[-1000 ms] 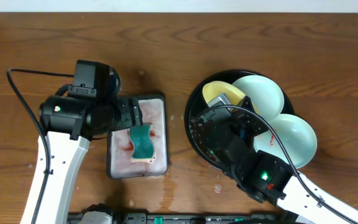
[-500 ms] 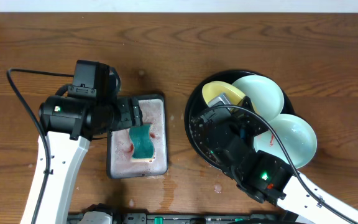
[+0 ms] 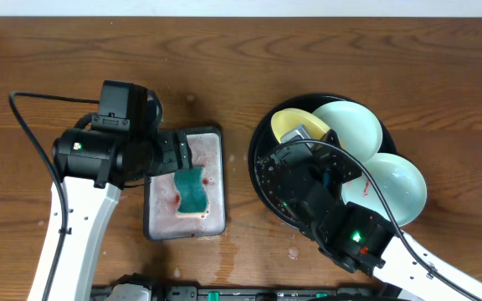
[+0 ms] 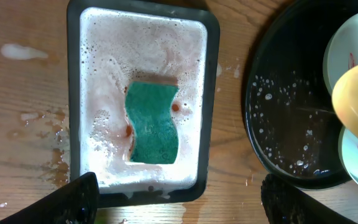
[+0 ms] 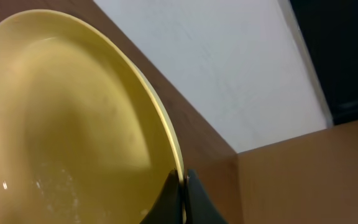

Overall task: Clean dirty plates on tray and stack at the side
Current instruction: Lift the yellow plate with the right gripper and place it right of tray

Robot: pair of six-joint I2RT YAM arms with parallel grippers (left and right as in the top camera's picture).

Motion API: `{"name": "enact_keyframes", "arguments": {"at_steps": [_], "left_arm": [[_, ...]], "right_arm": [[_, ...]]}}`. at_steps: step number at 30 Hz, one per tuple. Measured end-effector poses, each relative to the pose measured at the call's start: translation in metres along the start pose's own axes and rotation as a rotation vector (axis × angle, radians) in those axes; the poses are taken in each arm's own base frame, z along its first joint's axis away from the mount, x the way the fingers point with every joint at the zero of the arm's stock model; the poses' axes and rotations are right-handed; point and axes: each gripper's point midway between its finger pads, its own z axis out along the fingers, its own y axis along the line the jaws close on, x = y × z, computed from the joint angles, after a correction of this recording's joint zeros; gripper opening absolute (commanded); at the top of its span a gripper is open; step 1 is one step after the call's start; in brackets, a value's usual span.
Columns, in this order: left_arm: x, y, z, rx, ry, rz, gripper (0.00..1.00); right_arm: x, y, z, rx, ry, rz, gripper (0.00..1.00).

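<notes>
The right gripper (image 5: 181, 185) is pinching the rim of the yellow plate (image 3: 287, 124), which is held tilted in the air above the black tray, beside two mint plates (image 3: 354, 125). The left gripper (image 4: 179, 205) is hanging wide open and empty over the green sponge (image 4: 153, 121) in the grey pan (image 4: 73, 93). The wet rim is likely slippery, so the pinch should be staying firm.

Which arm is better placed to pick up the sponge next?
Left. The left tool, open and empty, hangs over the green sponge in the foamy grey tray. The right tool is shut on the rim of the yellow plate, over the black tray.
</notes>
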Motion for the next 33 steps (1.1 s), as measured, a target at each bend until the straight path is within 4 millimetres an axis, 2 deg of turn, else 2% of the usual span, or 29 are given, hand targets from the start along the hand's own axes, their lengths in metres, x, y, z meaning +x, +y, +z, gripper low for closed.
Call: {"name": "enact_keyframes", "arguments": {"at_steps": [3,5,8,11,14,16,18,19,21,23,26,29,33], "left_arm": [[0.000,0.000,0.000,0.000,0.000,0.000,0.84],[0.000,0.000,0.000,0.000,0.000,0.000,0.84],[0.000,0.000,0.000,0.001,0.000,0.001,0.84],[0.000,0.000,0.000,0.002,0.001,0.000,0.84],[0.000,-0.001,0.000,0.004,0.001,0.000,0.84],[0.000,-0.001,0.000,0.003,0.001,0.000,0.84],[0.000,-0.001,0.000,0.004,0.001,0.000,0.84],[0.000,-0.001,0.000,0.003,0.002,0.000,0.84],[0.000,-0.001,0.000,0.004,0.001,0.000,0.84],[0.000,-0.001,0.000,0.003,0.001,0.000,0.84],[0.000,-0.001,0.000,0.003,0.002,0.000,0.84],[0.000,-0.001,0.000,0.003,0.002,0.000,0.84],[0.000,-0.001,0.000,0.004,0.001,0.000,0.84]], "right_arm": [[0.010,0.011,0.004,-0.069,0.028,0.036,0.01],[0.026,0.021,0.013,-0.153,0.089,0.107,0.01],[0.057,0.041,0.034,-0.331,0.234,0.311,0.01],[0.082,0.042,0.052,-0.482,0.349,0.548,0.01],[0.099,0.017,0.068,-0.580,0.395,0.808,0.01],[0.110,-0.013,0.080,-0.587,0.386,0.970,0.01],[0.131,-0.049,0.090,-0.540,0.375,1.115,0.01],[0.150,-0.069,0.094,-0.495,0.380,1.190,0.01],[0.185,-0.095,0.097,-0.412,0.407,1.300,0.01],[0.223,-0.112,0.101,-0.325,0.456,1.399,0.01],[0.281,-0.126,0.108,-0.200,0.542,1.540,0.01],[0.327,-0.134,0.116,-0.095,0.591,1.644,0.01],[0.382,-0.130,0.127,0.021,0.680,1.720,0.01]]}}
